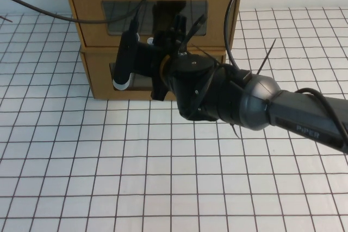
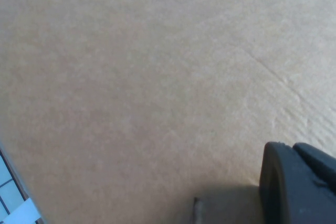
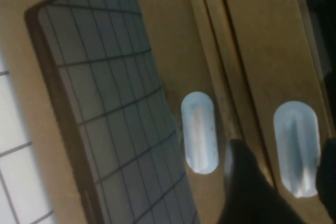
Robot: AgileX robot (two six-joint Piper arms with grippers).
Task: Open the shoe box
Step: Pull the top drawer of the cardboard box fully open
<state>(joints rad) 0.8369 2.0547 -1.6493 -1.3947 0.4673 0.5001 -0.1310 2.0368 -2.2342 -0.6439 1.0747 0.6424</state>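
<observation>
Two brown cardboard shoe boxes stand stacked at the back of the table, the upper box [image 1: 154,9] on the lower box [image 1: 100,77], each with a clear front window. In the right wrist view each front carries a silver oval tab, the lower tab [image 3: 199,132] beside the window and the upper tab [image 3: 295,148] clear of the seam. My right gripper [image 3: 286,153] is open right at the box fronts, its fingers on either side of the upper tab. Of my left gripper both dark fingers show, shut together, close against plain cardboard [image 2: 157,77].
The right arm [image 1: 255,104] reaches across the white gridded table [image 1: 136,177] from the right, its wrist camera [image 1: 126,61] in front of the lower box. Black cables [image 1: 65,17] hang over the boxes.
</observation>
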